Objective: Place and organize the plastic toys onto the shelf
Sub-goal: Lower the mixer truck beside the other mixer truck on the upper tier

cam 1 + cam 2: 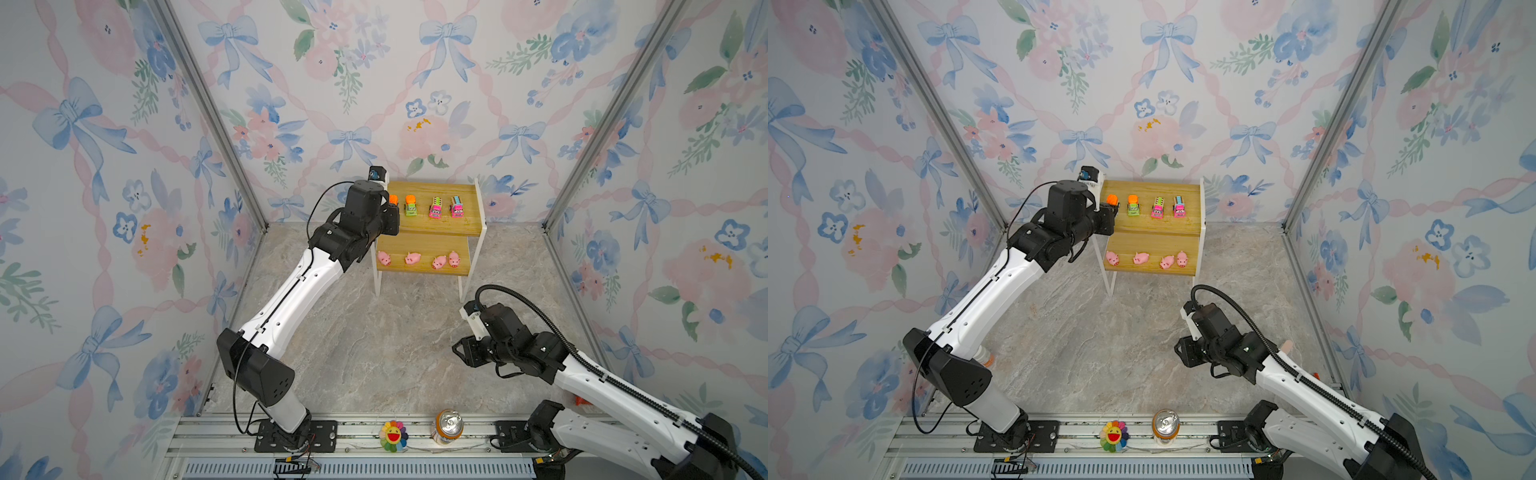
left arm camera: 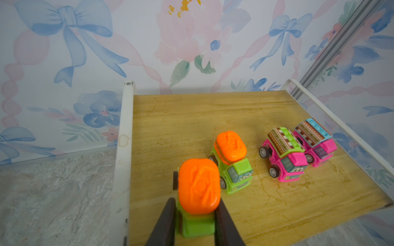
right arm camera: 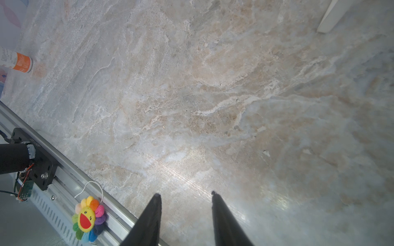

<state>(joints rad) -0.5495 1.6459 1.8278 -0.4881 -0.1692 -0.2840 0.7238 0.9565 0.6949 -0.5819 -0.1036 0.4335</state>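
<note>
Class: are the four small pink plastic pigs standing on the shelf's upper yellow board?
No, all four small pink plastic pigs sit on the shelf's lower yellow wooden board.

Lab booth: wallpapered panels (image 1: 332, 104), aluminium rail (image 1: 208, 436)

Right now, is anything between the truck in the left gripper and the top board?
Nothing visible. The left gripper holds the green truck at a bare part of the top board; the other green truck stands apart.
</note>
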